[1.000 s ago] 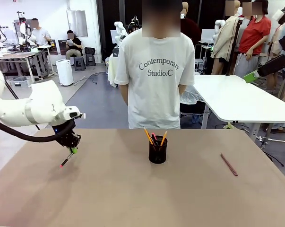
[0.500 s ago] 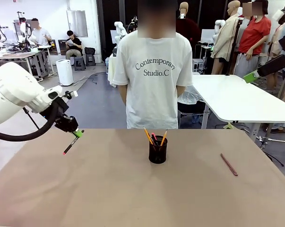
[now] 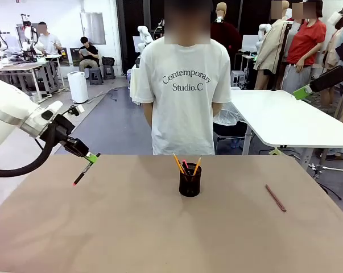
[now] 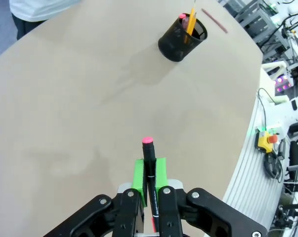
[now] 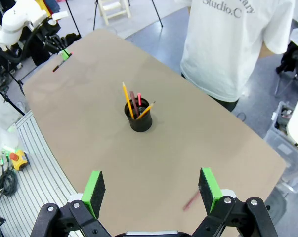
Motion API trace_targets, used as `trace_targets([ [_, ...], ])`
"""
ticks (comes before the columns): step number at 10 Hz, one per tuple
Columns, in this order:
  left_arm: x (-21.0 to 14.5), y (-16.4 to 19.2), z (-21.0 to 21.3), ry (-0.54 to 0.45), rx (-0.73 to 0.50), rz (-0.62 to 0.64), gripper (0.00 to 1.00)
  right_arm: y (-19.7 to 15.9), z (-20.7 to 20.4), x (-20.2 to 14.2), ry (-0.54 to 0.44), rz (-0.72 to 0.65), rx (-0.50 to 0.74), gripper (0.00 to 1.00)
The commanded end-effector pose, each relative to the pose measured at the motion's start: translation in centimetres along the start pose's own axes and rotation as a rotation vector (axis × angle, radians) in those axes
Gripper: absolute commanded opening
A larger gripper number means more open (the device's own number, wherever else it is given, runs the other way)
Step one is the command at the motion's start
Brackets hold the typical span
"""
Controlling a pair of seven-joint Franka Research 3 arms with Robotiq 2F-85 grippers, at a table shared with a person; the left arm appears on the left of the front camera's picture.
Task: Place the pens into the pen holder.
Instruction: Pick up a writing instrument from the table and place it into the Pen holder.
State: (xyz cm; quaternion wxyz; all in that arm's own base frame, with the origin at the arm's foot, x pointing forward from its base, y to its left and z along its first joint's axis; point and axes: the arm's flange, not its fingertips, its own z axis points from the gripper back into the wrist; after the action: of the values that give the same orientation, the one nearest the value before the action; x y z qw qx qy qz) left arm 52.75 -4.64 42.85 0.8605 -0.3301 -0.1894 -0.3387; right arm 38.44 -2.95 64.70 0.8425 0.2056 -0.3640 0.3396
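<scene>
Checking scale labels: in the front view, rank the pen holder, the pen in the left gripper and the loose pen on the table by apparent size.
1. Pen holder, clearly bulkiest.
2-3. Black pen in the left gripper and reddish-brown pen: alike in length and thinness; the gripper hides part of the black one, so unranked.

Flat tan tabletop (image 3: pixel 131 227) looks matt and smooth, the small black cylindrical pen holder (image 3: pixel 189 183) is open wire mesh, and the white arm shell (image 3: pixel 6 114) is glossy plastic with matt green pads (image 4: pixel 138 174).
</scene>
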Motion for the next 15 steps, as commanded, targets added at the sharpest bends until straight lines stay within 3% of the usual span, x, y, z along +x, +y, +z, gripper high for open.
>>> trace_targets([
  [1,0.5,-0.2,-0.2,0.010,0.027,0.033,0.00,0.0,0.0,0.0,-0.026,0.006,0.017,1.00],
  [3,0.2,-0.1,-0.2,0.000,0.008,0.010,0.00,0.0,0.0,0.0,-0.026,0.006,0.017,1.00],
  [4,0.4,0.5,0.3,-0.051,-0.069,-0.013,0.00,0.0,0.0,0.0,-0.026,0.006,0.017,1.00],
  [5,1.1,0.2,1.3,-0.166,-0.170,-0.089,0.00,0.0,0.0,0.0,-0.026,0.006,0.017,1.00],
  [7,2.1,-0.8,2.8,-0.321,-0.243,-0.262,0.00,0.0,0.0,0.0,-0.026,0.006,0.017,1.00],
  [9,2.9,-2.4,3.4,-0.438,-0.179,-0.455,0.00,0.0,0.0,0.0,-0.026,0.006,0.017,1.00],
  [10,3.5,-2.7,3.6,-0.476,-0.066,-0.503,0.00,0.0,0.0,0.0,-0.026,0.006,0.017,1.00],
  [13,4.7,-5.2,3.9,-0.579,-0.103,-0.687,0.00,0.0,0.0,0.0,-0.026,0.006,0.017,1.00],
  [15,5.2,-6.0,3.8,-0.640,-0.233,-0.738,0.00,0.0,0.0,0.0,-0.026,0.006,0.017,1.00],
])
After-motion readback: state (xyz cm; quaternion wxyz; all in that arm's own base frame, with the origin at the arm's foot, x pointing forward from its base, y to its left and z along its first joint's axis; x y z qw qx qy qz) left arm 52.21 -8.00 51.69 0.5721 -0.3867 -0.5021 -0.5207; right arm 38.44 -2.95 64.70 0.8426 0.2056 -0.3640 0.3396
